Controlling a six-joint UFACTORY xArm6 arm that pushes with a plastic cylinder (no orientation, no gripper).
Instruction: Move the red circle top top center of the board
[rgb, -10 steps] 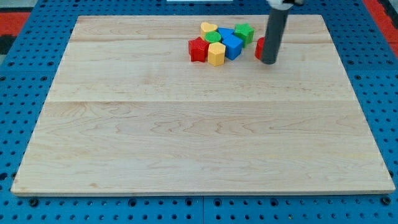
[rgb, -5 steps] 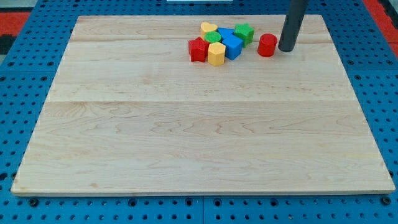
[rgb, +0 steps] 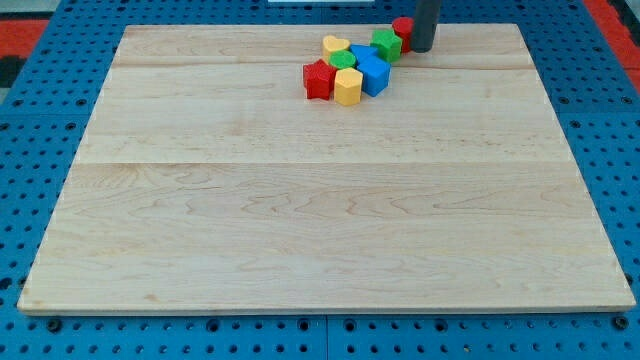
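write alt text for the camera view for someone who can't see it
My tip sits against the view's right side of a red circle at the top edge of a wooden board. Just left is a cluster: green block, blue block, yellow block, red block.

Pale wooden board (rgb: 320, 200), blue perforated base (rgb: 40, 110), red patches at corners (rgb: 25, 30)

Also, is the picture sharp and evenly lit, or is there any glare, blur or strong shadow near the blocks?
Camera view: sharp throughout, the light wooden board evenly lit, no glare; only soft, short shadows under the cluster by the red star block; the red cylinder block and my tip show no motion blur; the board's edges look straight.
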